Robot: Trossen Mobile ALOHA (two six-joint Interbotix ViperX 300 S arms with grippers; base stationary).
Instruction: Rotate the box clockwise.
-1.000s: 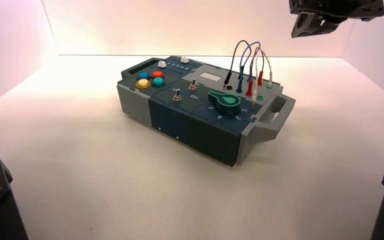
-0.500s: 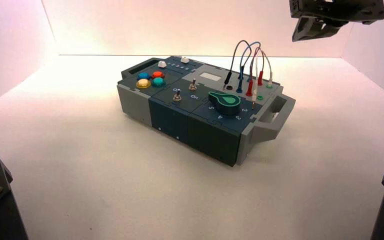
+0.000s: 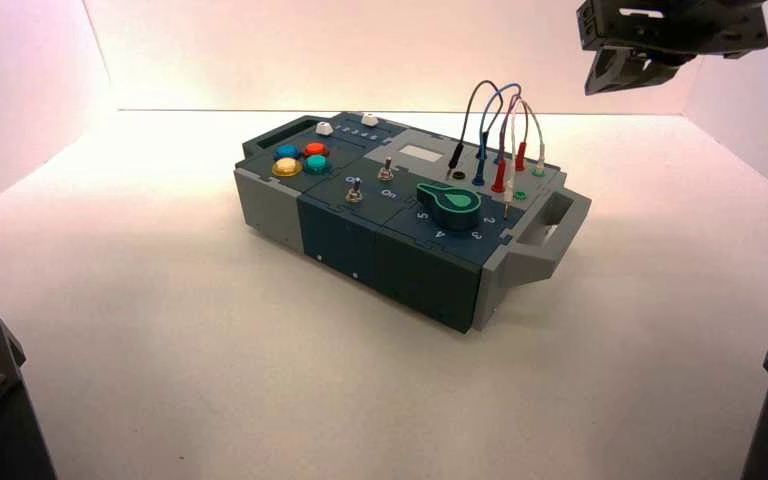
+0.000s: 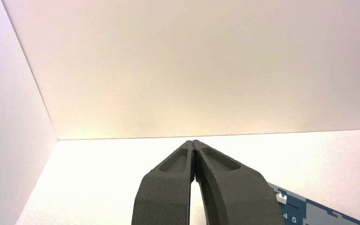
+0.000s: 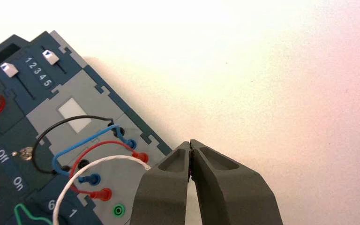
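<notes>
Box (image 3: 400, 215): one flat rectangular panel unit before me, grey ends, dark-blue middle, a handle at each short end. It lies flat on the white worktop (image 3: 210, 380), set askew, near end toward my right.

Top face, left end: four round buttons (image 3: 301, 158), blue, red, yellow, teal; two white-capped sliders (image 5: 28, 70) beside a 1–5 scale.
Middle: two toggle switches (image 3: 370, 180) lettered Off and On.
Right end: green dial (image 3: 449, 204) ringed with numbers; blue and red plug wires (image 5: 89, 150) looping between sockets, black and white ones each with one end unplugged.
</notes>
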